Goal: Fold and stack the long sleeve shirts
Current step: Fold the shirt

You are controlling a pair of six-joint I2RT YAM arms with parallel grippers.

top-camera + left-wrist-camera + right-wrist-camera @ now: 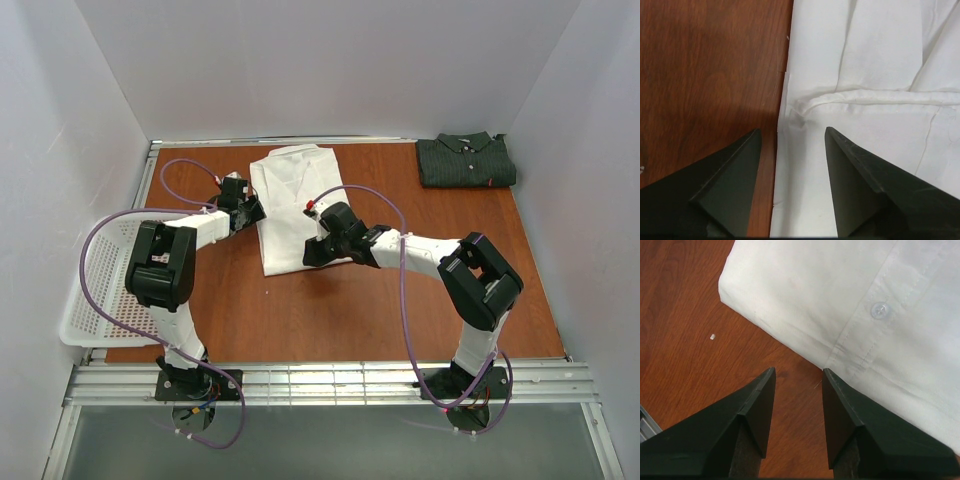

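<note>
Top view, task things: the white shirt (293, 205) lies flat and part-folded on the wooden table (330, 310), centre-far, collar at the far end, so its long axis runs near to far. The dark shirt (466, 161) sits folded in the far right corner, well apart from it.
Top view, arms: the left gripper (248, 212) is at the white shirt's left edge, about halfway along. The right gripper (312, 252) is at its near hem, toward the right.
Top view, other: a white mesh basket (92, 290) hangs over the table's left side.
Left wrist view: the left gripper (793, 130) has its fingers parted and holds nothing. The white shirt (880, 60) lies to its right and its left edge runs between the fingers, one over bare wood, one over cloth.
Right wrist view: the right gripper (799, 370) is released, with only wood between its fingers. The white shirt (840, 295) lies just beyond the tips, button placket (879, 309) showing.
Key relation: the hem is just far of the right gripper, across the shirt's long axis.
Judgement: a near-to-far fold probably comes next. The right arm is also nearer the dark shirt for stacking.
</note>
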